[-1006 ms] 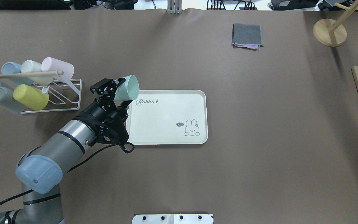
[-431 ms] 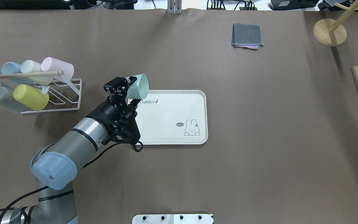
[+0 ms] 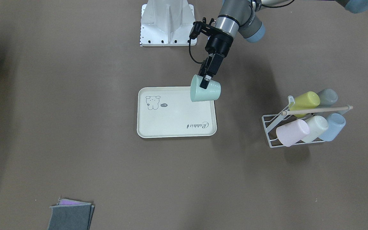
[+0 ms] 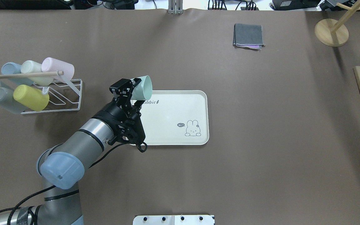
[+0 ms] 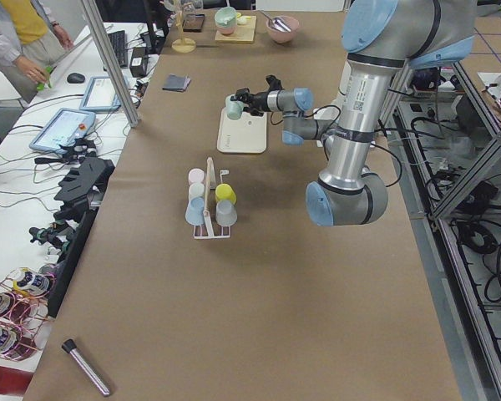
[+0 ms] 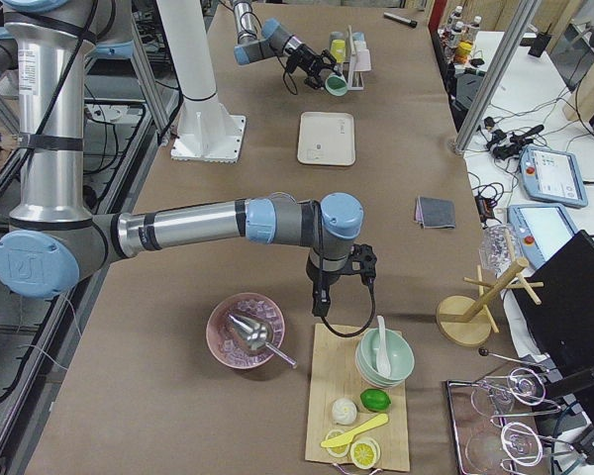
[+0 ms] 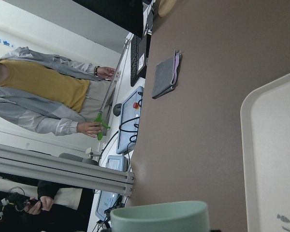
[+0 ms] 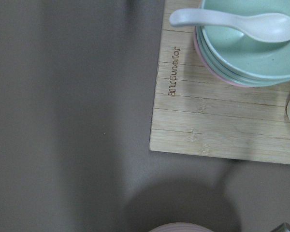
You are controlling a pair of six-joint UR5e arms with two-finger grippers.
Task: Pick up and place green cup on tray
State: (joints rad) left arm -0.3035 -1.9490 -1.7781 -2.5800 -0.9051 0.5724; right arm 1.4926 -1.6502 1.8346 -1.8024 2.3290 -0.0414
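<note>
Now I see left gripper (image 3: 205, 82) clamped on cup (image 3: 210, 93) wall; cup tipped sideways, tray (image 3: 174, 112) corner beneath it.

Six plastic tumblers show in all. One mint-green plastic tumbler (image 4: 141, 88) is held aloft over a corner of the tray. The other five lie on the single white wire rack (image 4: 70, 97) near the table's (image 4: 261, 156) end on the robot's left: one pale blue tumbler (image 4: 11, 69), one cream tumbler (image 4: 31, 68), one pink tumbler (image 4: 58, 67), one grey-blue tumbler (image 4: 2, 98) and one yellow-green tumbler (image 4: 31, 97). There is one cream rectangular tray (image 4: 173, 112) near the middle, one folded grey cloth (image 4: 248, 35) by the far edge, one wooden peg stand (image 4: 331, 32) at the far right corner and one bamboo board (image 6: 332, 371) at the right end. On that board sits one stack of bowls (image 6: 391, 361), its number unclear, with one white spoon (image 6: 383, 336). Beside the board stands one pink bowl (image 6: 226, 332). Two robot arms are in view, the left arm (image 4: 86, 139) and the right arm (image 6: 188, 223).
</note>
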